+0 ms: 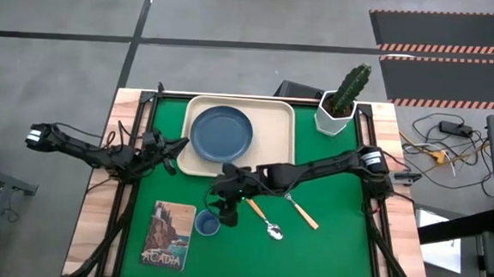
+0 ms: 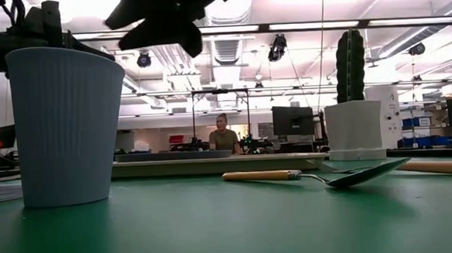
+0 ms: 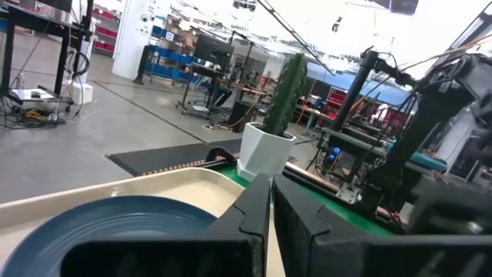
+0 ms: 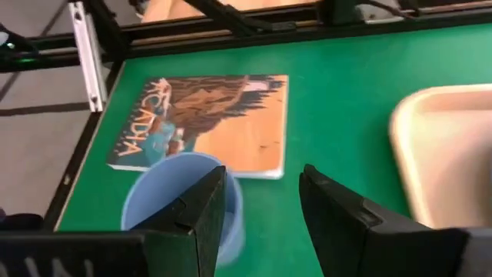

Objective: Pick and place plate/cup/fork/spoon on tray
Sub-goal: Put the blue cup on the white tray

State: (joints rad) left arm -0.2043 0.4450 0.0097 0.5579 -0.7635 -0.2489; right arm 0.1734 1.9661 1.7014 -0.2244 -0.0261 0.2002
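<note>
A green mat point(image 1: 335, 238) covers our table, with a large workshop room beyond it where a person point(image 2: 224, 134) sits at a far desk.

Our right gripper point(image 4: 261, 204) hangs over the near middle of the mat with its fingers spread apart and nothing between them. Its wrist view looks down past one finger point(image 4: 201, 211) onto the open mouth of the cup point(image 4: 181, 196), which stands upright on the mat just below and a little to one side. We judge that we are lining up to close on the cup's rim, which explains the open jaws.

Touching or nearly touching the cup lies a book point(image 1: 169, 233), flat on the mat; we should grip without nudging it. On the other side of the gripper lie the spoon point(image 1: 265, 220) and the fork point(image 1: 302, 211), both on the mat and apart from each other, handles angled alike.

Beyond them sits the tray point(image 1: 284, 128), already bearing the plate point(image 1: 221, 133). A cactus pot point(image 1: 335, 115) stands just past the tray's corner.

Our left gripper point(image 1: 171, 151) waits at the tray's left edge, fingers pressed together and empty.
</note>
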